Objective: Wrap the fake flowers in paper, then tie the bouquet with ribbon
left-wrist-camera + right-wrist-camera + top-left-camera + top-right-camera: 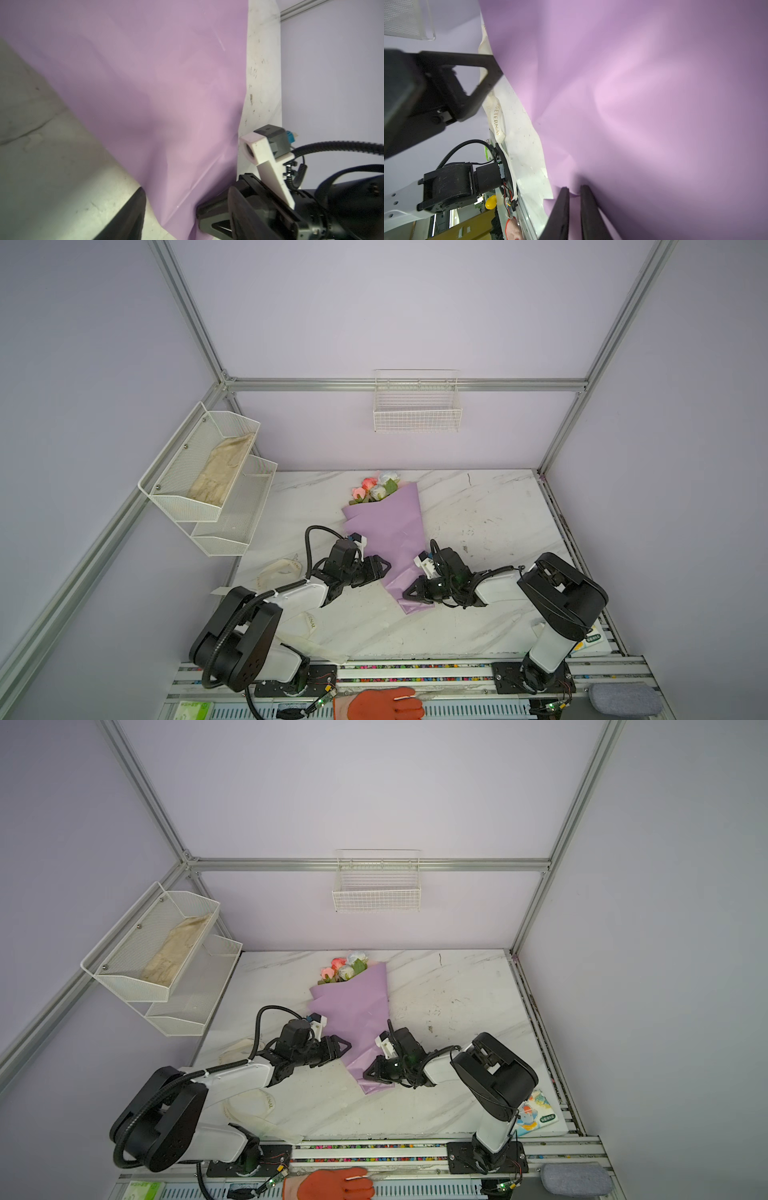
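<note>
Marble table (pixel 478 510), with the bouquet (pixel 384 531) lying flat mid-table. Its lilac wrap fans toward the far wall and its narrow tail points at the arm bases. The fake flowers (pixel 376 487) poke out at the far end. No tie on it: the cream lettered ribbon (pixel 278 570) lies loose on the left, partly under the left arm, and does not touch the wrap in either top view. Step in hand, as I read it: gathering and steadying the wrap's neck ahead of the tie. At the wrap's left edge sits the left gripper (pixel 380 566). Its wrist view shows one finger (pixel 128 216) off to the side, just beside the paper, so the jaws read as apart and hold nothing. At the tail's right edge sits the right gripper (pixel 411 593). Its fingers (pixel 560 212) are close together with a fold of wrap between them; whether they truly pinch it I cannot tell. The next move likely calls for one arm to keep the neck bunched while the other fetches the ribbon and passes it round the tail. The thin paper may spring open or slide. In the way: the left arm itself covers part of the ribbon. Around: two-tier mesh shelf (pixel 208 472) holding a pale cloth, wire basket (pixel 417 406) on the back wall, orange-gloved hand (pixel 382 703) at the near rail, grey pad (pixel 623 699) near right.
</note>
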Motion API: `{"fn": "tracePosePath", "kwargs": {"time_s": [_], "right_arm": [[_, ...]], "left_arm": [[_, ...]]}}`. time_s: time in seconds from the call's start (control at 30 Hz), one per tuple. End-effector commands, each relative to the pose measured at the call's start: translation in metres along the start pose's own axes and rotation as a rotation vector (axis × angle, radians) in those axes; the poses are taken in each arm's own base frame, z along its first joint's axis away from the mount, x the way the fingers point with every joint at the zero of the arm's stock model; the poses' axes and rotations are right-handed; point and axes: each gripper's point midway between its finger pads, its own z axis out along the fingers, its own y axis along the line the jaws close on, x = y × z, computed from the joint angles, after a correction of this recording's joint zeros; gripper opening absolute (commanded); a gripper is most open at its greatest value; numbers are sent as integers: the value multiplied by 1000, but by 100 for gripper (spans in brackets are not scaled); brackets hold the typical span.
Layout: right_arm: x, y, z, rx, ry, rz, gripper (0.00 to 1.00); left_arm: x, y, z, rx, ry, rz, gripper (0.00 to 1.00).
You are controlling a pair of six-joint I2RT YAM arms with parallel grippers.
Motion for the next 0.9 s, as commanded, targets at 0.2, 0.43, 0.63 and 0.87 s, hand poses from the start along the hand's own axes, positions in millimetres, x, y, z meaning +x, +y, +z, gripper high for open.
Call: {"fn": "tracePosePath", "kwargs": {"time_s": [0.2, 0.43, 0.63, 0.87], "right_arm": [[-1, 11, -8, -9, -22, -6, 19], [0, 9, -8, -10, -22, -3, 19], [-8, 14, -18, -6, -73, -12, 19], [-46, 5, -72, 19, -223, 40, 25]], "left_arm": [[-10, -77, -8, 101, 1, 101, 33], [3, -89, 43, 92, 114, 88, 25], [20, -74, 73, 109, 159, 6, 21], [34, -40, 82, 16, 165, -13, 19]]}}
